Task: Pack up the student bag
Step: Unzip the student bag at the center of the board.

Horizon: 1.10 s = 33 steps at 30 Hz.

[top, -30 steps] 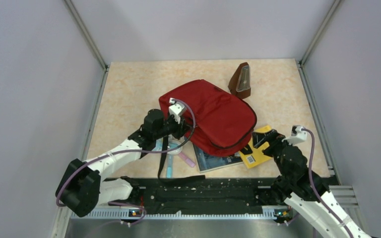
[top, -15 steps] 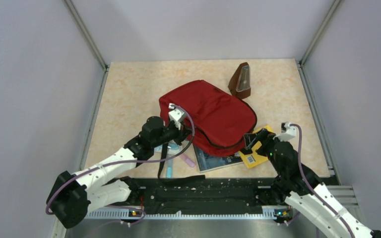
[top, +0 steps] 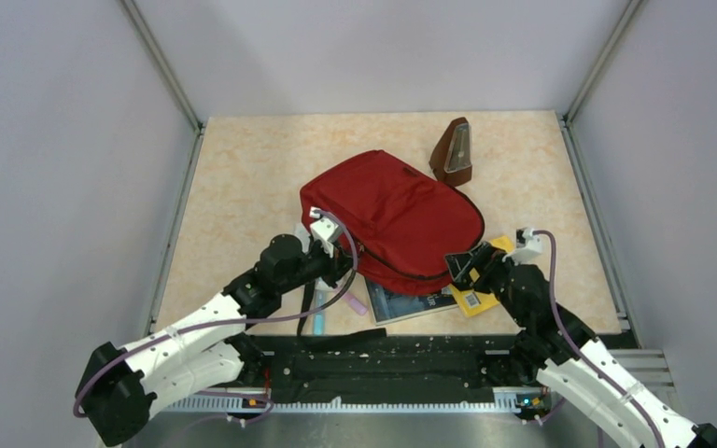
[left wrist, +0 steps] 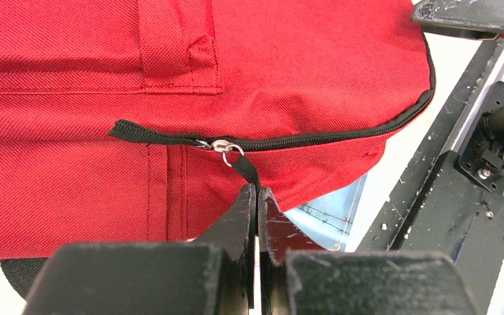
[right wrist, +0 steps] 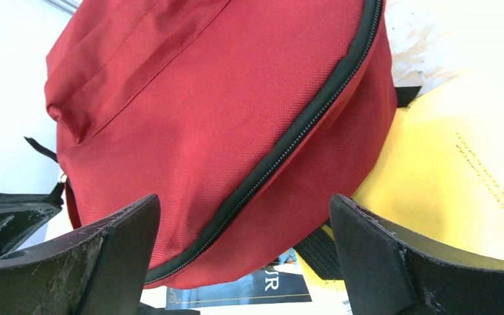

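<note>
Compared with a second ago, the left arm has drawn back toward the lower left of the overhead frame. Its left gripper point(top: 339, 265) now sits lower against the near-left edge of the student bag point(top: 401, 219), and its jaws, which were parted, have come together. The right arm has swung in from the right, carrying the right gripper point(top: 463, 265) over the yellow book point(top: 475, 299) closer to the bag's near-right corner, jaws spread wide. The red bag itself lies where it lay, flat on the table point(top: 243, 177) at the centre of the frame. The brown metronome point(top: 454, 151) stands upright just beyond its upper-right edge.

In the left wrist view the left gripper point(left wrist: 257, 191) is pinched tight on the black zipper pull point(left wrist: 245, 170). The pull hangs from a silver slider on the bag's black zipper line, which runs closed off to the right. The bag point(left wrist: 170, 79) fills the frame directly above the fingertips.

In the right wrist view the right gripper point(right wrist: 244, 205) holds nothing. The bag's rounded corner point(right wrist: 223, 98) sits between and just beyond its two splayed fingers, whether touching them cannot be told. The yellow book point(right wrist: 459, 170) shows at right and a dark book point(right wrist: 249, 289) beneath the bag's lower edge.
</note>
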Motion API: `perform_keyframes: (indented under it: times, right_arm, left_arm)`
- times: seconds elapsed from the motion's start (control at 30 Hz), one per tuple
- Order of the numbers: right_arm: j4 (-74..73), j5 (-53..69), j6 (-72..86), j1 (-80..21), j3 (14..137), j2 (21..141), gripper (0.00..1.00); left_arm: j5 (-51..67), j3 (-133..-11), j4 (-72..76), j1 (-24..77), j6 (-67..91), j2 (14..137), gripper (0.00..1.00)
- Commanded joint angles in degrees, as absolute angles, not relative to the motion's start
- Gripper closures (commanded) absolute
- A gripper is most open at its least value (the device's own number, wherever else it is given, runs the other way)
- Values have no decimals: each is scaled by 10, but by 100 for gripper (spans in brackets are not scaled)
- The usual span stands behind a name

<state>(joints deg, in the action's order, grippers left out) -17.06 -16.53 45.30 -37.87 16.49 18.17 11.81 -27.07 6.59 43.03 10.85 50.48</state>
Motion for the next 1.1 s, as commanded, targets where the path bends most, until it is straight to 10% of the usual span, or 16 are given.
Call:
perform_keyframes:
  times: [0.0, 0.3, 0.53, 1.07]
  right_arm:
    - [-115, -154, 465, -382, 154, 192, 7]
    - [-36, -114, 476, -382, 135, 242, 32]
    - [19, -85, 497, -382, 124, 282, 100]
    - [81, -119, 529, -384, 93, 285, 100]
  left_arm:
    - [115, -268, 68, 438, 126, 491, 100]
    - [86, -276, 54, 472, 147, 493, 100]
    - [-26, -292, 77, 556, 194, 528, 100]
    - [-115, -451, 261, 723, 353, 832, 100]
